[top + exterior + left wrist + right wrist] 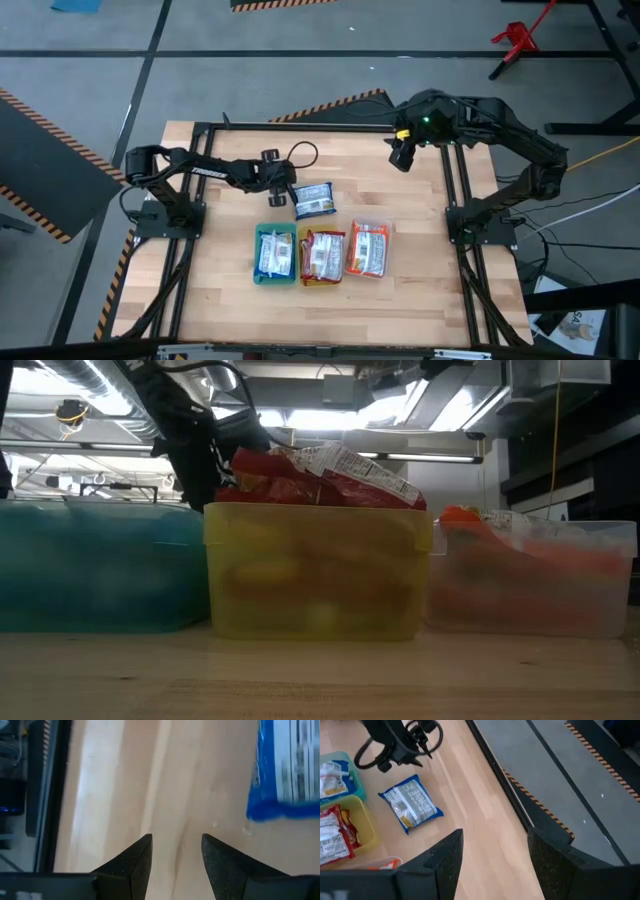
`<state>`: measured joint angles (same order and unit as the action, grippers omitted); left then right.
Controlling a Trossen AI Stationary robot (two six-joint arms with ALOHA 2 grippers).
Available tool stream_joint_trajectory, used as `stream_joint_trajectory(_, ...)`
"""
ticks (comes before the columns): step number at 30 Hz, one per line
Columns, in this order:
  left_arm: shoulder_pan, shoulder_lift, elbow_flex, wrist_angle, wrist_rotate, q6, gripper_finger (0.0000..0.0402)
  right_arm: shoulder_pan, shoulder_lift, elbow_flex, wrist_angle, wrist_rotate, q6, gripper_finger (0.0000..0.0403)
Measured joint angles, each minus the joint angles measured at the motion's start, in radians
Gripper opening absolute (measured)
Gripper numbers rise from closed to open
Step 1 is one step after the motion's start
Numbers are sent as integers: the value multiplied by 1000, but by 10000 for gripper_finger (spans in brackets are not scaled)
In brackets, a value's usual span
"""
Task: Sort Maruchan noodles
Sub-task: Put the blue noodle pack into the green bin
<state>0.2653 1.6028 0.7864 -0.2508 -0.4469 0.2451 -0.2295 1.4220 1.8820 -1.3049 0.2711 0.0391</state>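
Pale wood-plank table [230,300] on a black frame, grey floor with orange-black hazard tape around; ceiling ducts and strip lights behind in low view. Three rectangular plastic trays in a row near table centre, touching side by side: green tray [275,254] with blue-white packets, yellow tray [321,258] with dark red packets heaped above its rim, clear tray [368,249] with orange-white packets. Crinkly glossy wrappers, flat and rectangular. One loose blue-and-white noodle packet [314,200] flat on bare wood just behind the trays, slightly skewed, touching none of them.

Left gripper [277,197] low over the table just beside that packet, fingers [137,860] parted, nothing between them, bare wood in the gap; blue packet edge off to one side in left wrist view. Right gripper [400,158] raised near the far right table edge, well apart from packets, fingers spread wide and empty.

Black cable loop by left wrist.
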Motion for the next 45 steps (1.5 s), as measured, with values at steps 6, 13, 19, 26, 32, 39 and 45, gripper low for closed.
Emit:
stream_joint_trajectory(6, -2, 0, 1, 24, 62, -8, 165, 0, 0, 0, -14, 7, 3, 209)
stream_joint_trajectory(13, -7, 0, 0, 34, 210, -5, 165, 0, 0, 0, -46, -1, 6, 209)
stream_joint_trajectory(19, -31, 0, 0, 39, 208, -5, 165, 0, 0, 0, -64, -1, 10, 209)
stream_joint_trajectory(26, -53, 0, 0, 91, 201, -6, 165, 0, 0, 0, -73, -2, 9, 209)
stream_joint_trajectory(32, -32, 0, 78, 4, 279, 51, 165, 0, 0, 0, -107, -2, 11, 209)
stream_joint_trajectory(39, 10, 0, 201, -118, 488, 124, 165, 0, -6, -1, -121, -2, 9, 209)
stream_joint_trajectory(45, 8, 0, 236, -270, 624, 131, 165, 0, -34, -1, -137, 5, 1, 209)
